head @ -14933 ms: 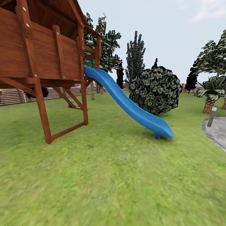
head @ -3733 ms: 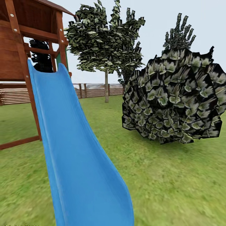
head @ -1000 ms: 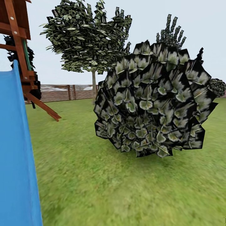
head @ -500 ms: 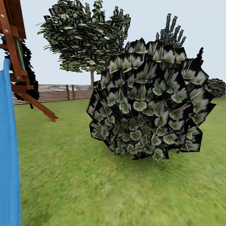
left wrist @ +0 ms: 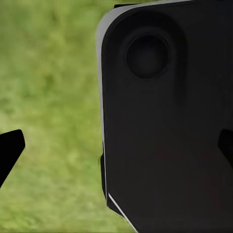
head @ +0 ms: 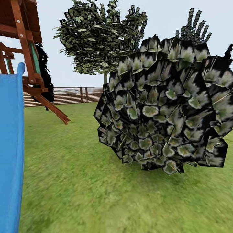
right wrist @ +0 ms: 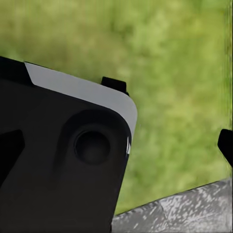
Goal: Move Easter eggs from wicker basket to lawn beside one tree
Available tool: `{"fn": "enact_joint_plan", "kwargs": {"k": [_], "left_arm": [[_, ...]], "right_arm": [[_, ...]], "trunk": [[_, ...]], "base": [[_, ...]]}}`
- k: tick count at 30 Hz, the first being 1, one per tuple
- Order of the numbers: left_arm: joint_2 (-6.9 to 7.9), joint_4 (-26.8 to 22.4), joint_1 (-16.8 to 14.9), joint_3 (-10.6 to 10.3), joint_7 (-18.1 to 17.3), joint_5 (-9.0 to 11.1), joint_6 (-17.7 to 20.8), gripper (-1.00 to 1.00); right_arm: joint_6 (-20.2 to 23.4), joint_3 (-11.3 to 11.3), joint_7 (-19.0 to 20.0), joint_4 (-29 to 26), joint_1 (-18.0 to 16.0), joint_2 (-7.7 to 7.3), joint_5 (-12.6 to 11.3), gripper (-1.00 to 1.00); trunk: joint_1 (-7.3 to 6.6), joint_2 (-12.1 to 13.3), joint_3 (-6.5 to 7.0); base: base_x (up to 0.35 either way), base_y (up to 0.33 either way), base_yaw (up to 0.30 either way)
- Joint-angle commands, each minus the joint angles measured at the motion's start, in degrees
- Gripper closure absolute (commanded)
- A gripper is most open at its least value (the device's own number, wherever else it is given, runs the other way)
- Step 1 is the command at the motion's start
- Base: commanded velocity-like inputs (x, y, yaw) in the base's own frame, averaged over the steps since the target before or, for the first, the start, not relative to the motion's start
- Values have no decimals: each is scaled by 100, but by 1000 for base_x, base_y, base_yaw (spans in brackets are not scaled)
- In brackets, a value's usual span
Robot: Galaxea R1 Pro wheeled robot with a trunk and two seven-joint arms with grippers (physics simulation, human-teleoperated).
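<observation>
The Easter eggs and the wicker basket are out of view. Mottled green lawn [head: 81, 184] spreads ahead of me in the garden. A tree [head: 100, 35] with a broad leafy canopy and a thin-looking trunk stands far back, partly behind a big round shrub. In the left wrist view my left gripper [left wrist: 116, 150] is open, its dark fingertips [left wrist: 10, 148] far apart over grass, with nothing held. My right gripper [right wrist: 116, 145] is open as well, over grass, and holds nothing.
A large dark-leaved shrub [head: 165, 110] stands close ahead on the right. A blue slide [head: 11, 145] runs down the left edge, with its wooden playset [head: 27, 48] behind. A slatted fence [head: 74, 94] closes the back. Grey paving [right wrist: 184, 208] lies under the right wrist.
The whole head view has shifted: the camera moved closer and turned left, so shrub and tree sit further right and larger, and more of the slide and playset shows.
</observation>
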Motion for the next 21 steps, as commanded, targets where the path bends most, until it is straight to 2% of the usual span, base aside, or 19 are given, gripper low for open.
{"fn": "enact_joint_plan", "kwargs": {"k": [1,21], "left_arm": [[0,-1,0,-12,8,-5,-11,-100],[0,-1,0,-12,8,-5,-11,-100]], "right_arm": [[-39,27,6,24,-7,0,12,-100],[-38,29,8,24,-7,-9,12,-100]], "trunk": [[2,-3,-5],[2,-3,-5]], "base": [[187,-284,33],[187,-284,3]]}}
